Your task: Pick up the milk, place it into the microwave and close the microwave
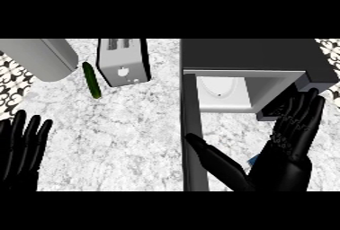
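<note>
Looking down at a marble counter (pixel 133 134) here. Got the right hand (pixel 289 166) low on the right side, palm raised, fingers (pixel 299 121) straight and slightly fanned, thumb stuck way out sideways. So: spread apart, not clamped on anything.

Just past those fingertips: a dark-topped microwave (pixel 266 54), cavity wide open, with a white turntable plate (pixel 222 87) inside, over on the thumb side of the fingertips. Open microwave door (pixel 192 103) seen edge-on as a dark bar, right at the thumb tip. Touching or just short of it, can't call it either way.

As for the milk (pixel 254 160): only a tiny pale-blue sliver peeking out of the crook between thumb and palm, rest hidden behind the hand. Can't say whether standing or tipped, or whether touching the palm. Outside the cavity anyway, on the wrist side of the fingertips.

Left hand (pixel 23 150) parked at the lower left edge, fingers up, straight, a bit apart, wrapped around nothing. Well beyond those fingertips: a green cucumber (pixel 91 80) lying on the counter, just beside a silver toaster (pixel 123 60). Also a grey rounded thing (pixel 36 56) straight out past the same fingertips, cut off by the edge. No idea what, honestly.
</note>
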Motion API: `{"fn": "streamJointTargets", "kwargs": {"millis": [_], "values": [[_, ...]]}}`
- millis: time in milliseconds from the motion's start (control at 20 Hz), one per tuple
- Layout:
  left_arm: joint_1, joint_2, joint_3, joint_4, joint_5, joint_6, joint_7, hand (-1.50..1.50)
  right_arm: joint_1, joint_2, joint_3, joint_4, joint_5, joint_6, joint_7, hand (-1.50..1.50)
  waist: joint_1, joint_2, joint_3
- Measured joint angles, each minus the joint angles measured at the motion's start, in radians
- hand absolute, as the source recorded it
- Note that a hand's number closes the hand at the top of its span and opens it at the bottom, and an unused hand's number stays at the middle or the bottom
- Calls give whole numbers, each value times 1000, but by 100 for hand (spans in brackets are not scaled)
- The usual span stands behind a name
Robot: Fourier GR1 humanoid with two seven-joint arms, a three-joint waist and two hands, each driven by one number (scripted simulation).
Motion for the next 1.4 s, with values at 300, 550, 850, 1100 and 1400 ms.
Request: {"fn": "streamJointTargets", "kwargs": {"millis": [300,550,850,1100,1400], "values": [[101,5,2,-48,27,-36,-37,-150,26,0,4,27,159,-68,115,-150,-4,0,0],[176,1,17,-54,62,-76,-93,-150,72,-1,-18,30,184,-93,135,-150,-5,1,1],[224,-2,21,-45,64,-109,-137,-150,147,-21,-29,39,105,-159,70,-150,-5,1,2],[275,-1,28,-51,73,-138,-172,-150,219,-75,-40,58,-38,-231,-27,-150,-5,1,3],[333,-3,30,-72,80,-164,-202,-150,293,-117,-24,91,-213,-313,-173,-150,-5,0,3]]}}
